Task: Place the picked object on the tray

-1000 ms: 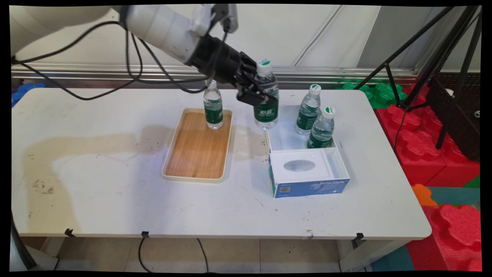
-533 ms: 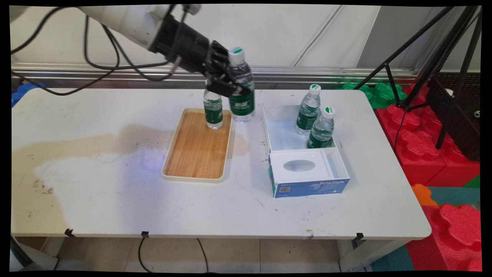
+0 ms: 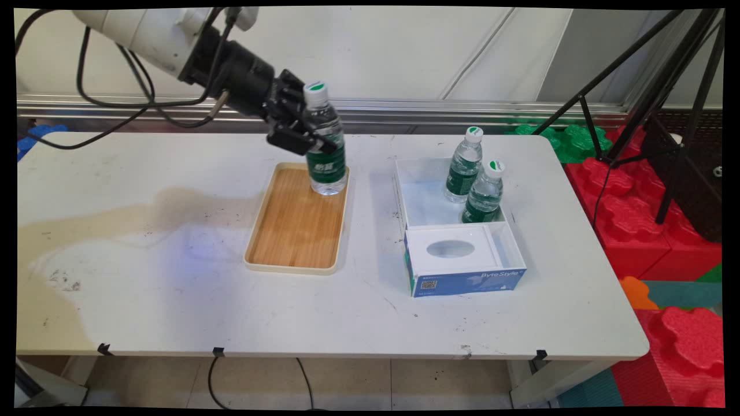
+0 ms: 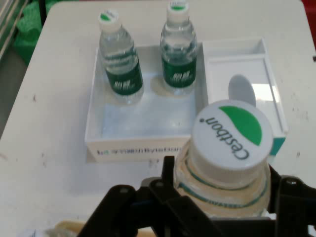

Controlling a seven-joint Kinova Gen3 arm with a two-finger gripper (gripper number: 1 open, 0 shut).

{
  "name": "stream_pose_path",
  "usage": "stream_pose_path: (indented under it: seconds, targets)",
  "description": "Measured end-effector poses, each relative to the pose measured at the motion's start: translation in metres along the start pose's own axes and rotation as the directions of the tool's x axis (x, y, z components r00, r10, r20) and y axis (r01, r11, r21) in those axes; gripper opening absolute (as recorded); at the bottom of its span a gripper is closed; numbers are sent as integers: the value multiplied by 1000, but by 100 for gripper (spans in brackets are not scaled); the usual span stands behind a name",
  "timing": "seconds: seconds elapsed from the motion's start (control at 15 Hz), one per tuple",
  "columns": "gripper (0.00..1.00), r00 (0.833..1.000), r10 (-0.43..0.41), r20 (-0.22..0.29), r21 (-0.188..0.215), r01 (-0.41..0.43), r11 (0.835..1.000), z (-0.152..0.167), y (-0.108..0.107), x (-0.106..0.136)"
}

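Table (image 3: 173,300) in white carries everything here. On its near half lies a blue and white box (image 3: 466,271) with an oval opening in its top panel. Just behind that panel the same box has an open white part, where two water bottles (image 3: 463,166) (image 3: 484,192) stand upright close together, the walls keeping them in place. To the left, well apart from the box, lies a wooden tray (image 3: 295,225) with a pale rim. Over the tray's far end the black claw (image 3: 300,134) holds a third water bottle (image 3: 325,150), closed on its upper body below the cap, so the bottle hangs upright. Its base is well above the wood. In the hand view its green and white cap (image 4: 232,133) sits between the fingers (image 4: 170,180).
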Motion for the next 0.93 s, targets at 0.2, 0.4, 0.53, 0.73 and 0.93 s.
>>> stream_pose_path:
  seconds: [0.2,0.4,0.53,0.73,0.93]
  targets:
    - [0,999,1,32,1,-1,1000,-4,0,-15]
    - [0,998,2,61,5,-2,1000,-2,-2,-31]
    - [0,997,0,77,9,-1,1000,2,-4,-42]
    - [0,995,-1,96,14,0,1000,12,-9,-59]
    - [0,994,-8,108,19,6,1000,20,-11,-73]
